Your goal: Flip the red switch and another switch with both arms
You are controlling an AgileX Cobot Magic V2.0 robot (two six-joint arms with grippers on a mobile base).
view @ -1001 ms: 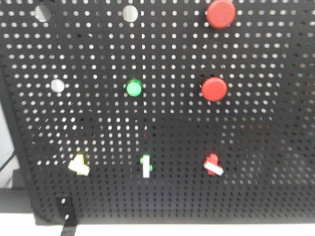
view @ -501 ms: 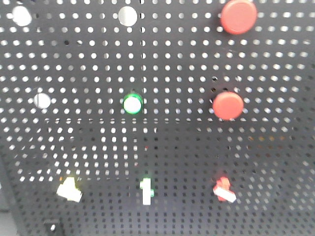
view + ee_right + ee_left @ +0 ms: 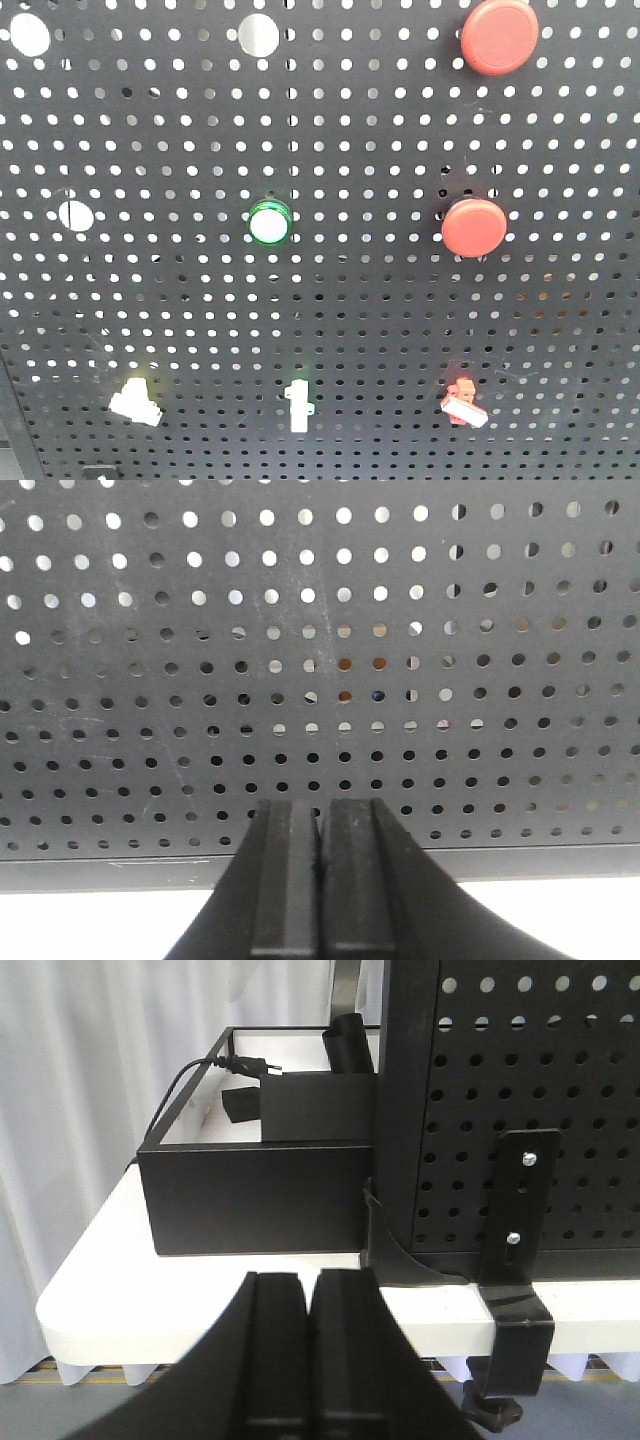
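Observation:
On the black pegboard, the red switch sits low on the right, its white lever tip pointing down-right. Another switch, whitish with a faint yellow glow on top, sits low on the left. Neither gripper appears in the front view. In the left wrist view my left gripper is shut and empty, below and left of the pegboard's edge. In the right wrist view my right gripper is shut and empty, facing the board's lower part. No switch shows in either wrist view.
An upright white toggle with a green glow stands between the two switches. Above are a green round button and two large red push buttons. A black box and a clamp bracket sit on the white table.
The front view has closed in on the pegboard: buttons and switches have spread apart and shifted down the frame, and the board's bottom edge has left the view.

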